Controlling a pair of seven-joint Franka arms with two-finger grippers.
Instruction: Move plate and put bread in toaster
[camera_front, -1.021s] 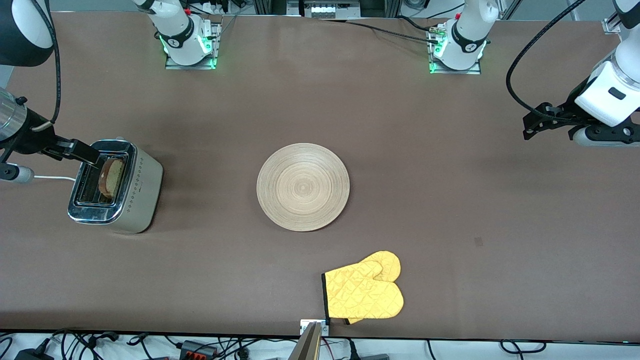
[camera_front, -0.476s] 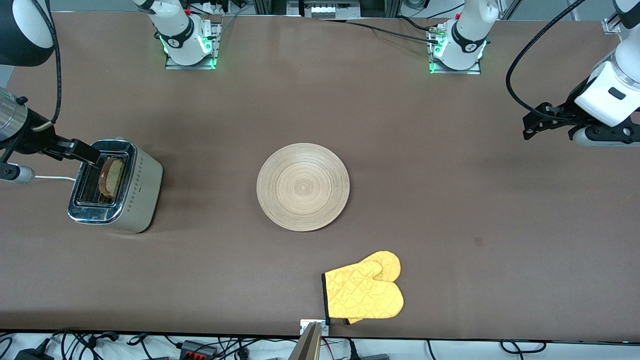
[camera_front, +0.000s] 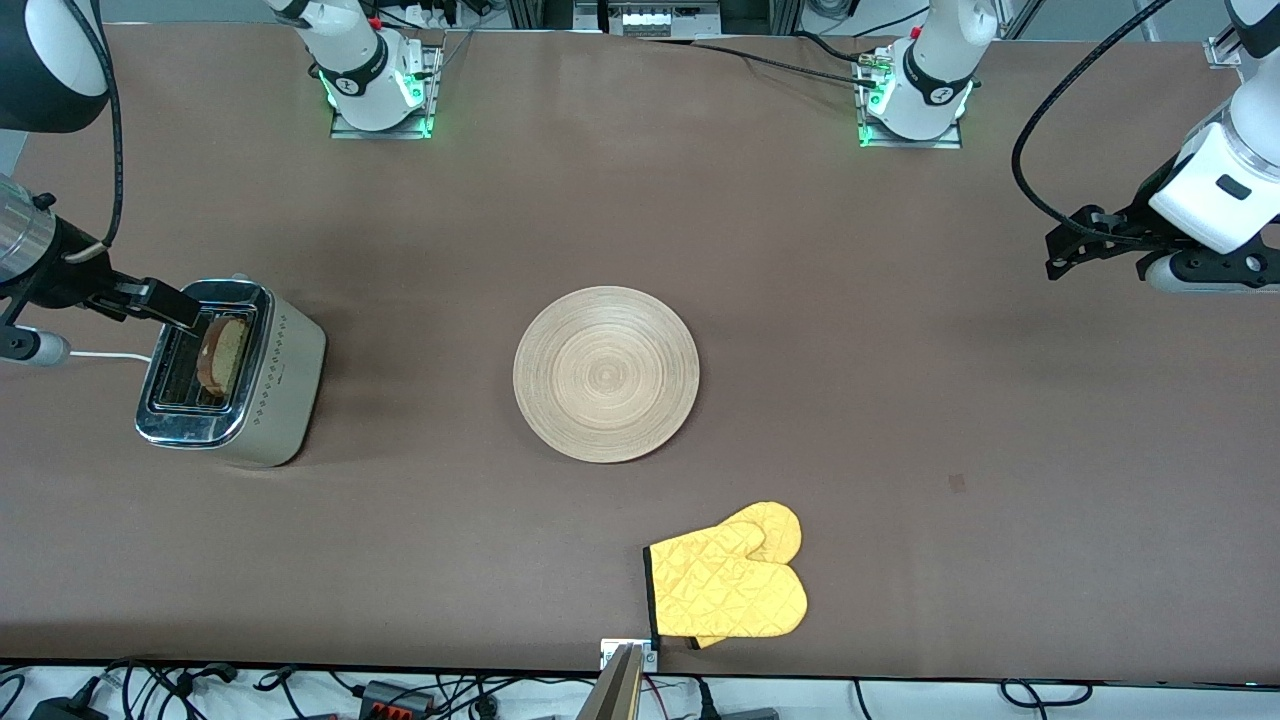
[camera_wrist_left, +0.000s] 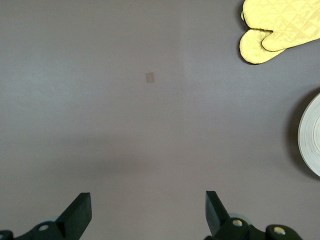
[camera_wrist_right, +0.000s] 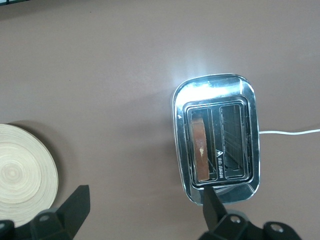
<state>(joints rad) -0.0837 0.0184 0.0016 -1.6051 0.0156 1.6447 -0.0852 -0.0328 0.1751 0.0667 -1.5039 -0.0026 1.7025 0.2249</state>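
Note:
The toaster (camera_front: 292, 378) stands toward the right arm's end of the table. The bread (camera_front: 224, 354) sits upright in the toaster slot that is closer to the plate. My right gripper (camera_front: 176, 308) hangs open and empty above the end of the toaster that is farther from the front camera. The right wrist view shows the toaster (camera_wrist_right: 216, 83), the bread (camera_wrist_right: 200, 149) and my open right gripper (camera_wrist_right: 145, 201). The plate (camera_front: 606, 374) lies bare at mid-table. My left gripper (camera_front: 1062, 250) waits open over the table's left-arm end, and it stands open (camera_wrist_left: 146, 198) in the left wrist view.
A yellow oven mitt (camera_front: 728, 584) lies nearer to the front camera than the plate, close to the table edge. The toaster's white cord (camera_front: 108, 355) trails off toward the table's end. The left wrist view catches the mitt (camera_wrist_left: 278, 29) and the plate's rim (camera_wrist_left: 312, 140).

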